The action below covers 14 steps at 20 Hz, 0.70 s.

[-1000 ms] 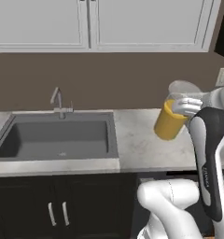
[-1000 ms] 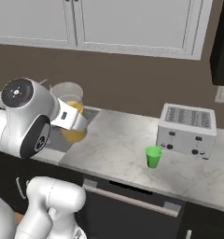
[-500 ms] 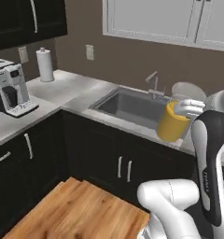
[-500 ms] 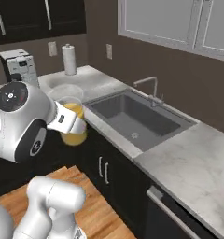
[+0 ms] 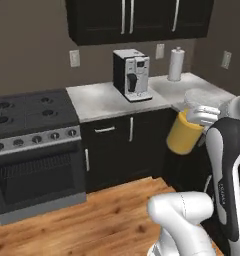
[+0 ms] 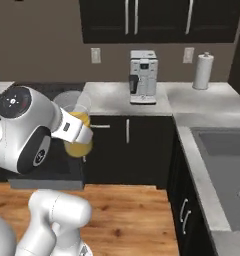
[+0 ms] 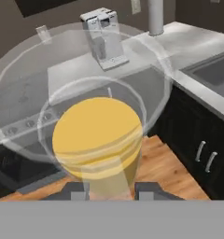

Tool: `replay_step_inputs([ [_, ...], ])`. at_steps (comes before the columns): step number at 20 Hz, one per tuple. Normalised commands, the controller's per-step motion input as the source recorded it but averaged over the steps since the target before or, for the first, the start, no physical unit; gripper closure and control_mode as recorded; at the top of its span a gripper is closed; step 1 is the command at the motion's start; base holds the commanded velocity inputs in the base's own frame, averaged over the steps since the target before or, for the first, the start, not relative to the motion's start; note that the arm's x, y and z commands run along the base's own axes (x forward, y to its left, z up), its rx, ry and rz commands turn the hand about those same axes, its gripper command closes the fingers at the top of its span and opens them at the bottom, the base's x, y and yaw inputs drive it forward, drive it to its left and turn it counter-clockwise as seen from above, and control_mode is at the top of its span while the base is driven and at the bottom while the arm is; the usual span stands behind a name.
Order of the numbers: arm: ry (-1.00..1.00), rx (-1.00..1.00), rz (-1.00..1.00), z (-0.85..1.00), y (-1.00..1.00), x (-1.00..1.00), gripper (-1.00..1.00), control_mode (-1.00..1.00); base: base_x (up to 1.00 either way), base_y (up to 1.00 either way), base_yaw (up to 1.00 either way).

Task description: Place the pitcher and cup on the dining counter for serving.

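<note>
Carrying stage, pitcher (image 5: 184,132) in transit; item held aloft beside the arm, clear of any surface, above the wood floor (image 5: 92,220) in front of the dark cabinets (image 6: 127,150); orange-yellow body tilted in both base views, transparent rim uppermost.

Gripper (image 7: 111,190): clenched around the pitcher's upper part, one dark finger on each side of it in the hand view; fingers pressed to the wall, no gap seen.

Surroundings: coffee machine (image 5: 132,75) and paper towel roll (image 5: 176,64) on the corner worktop (image 5: 107,100); stove (image 5: 27,115) to the left; sink (image 6: 227,165) at the right of the right base view.

Progress, by judgement: pitcher picked up but not yet set down on a dining counter; delivery outstanding; cup untouched so far as can be told, its fetching and placing wholly remaining; roughly the first quarter complete.
</note>
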Motion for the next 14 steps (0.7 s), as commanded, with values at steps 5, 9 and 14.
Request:
replay_step_inputs([
  [5, 0.0, 0.0, 0.0, 0.0, 0.0, 0.0, 1.0, 1.0, -0.03, 0.0, 1.0],
  [9, 0.0, 0.0, 0.0, 0.0, 0.0, 0.0, 1.0, 1.0, -0.01, 0.0, 1.0],
  [14, 0.0, 0.0, 0.0, 0.0, 0.0, 0.0, 1.0, 1.0, 0.0, 0.0, 1.0],
])
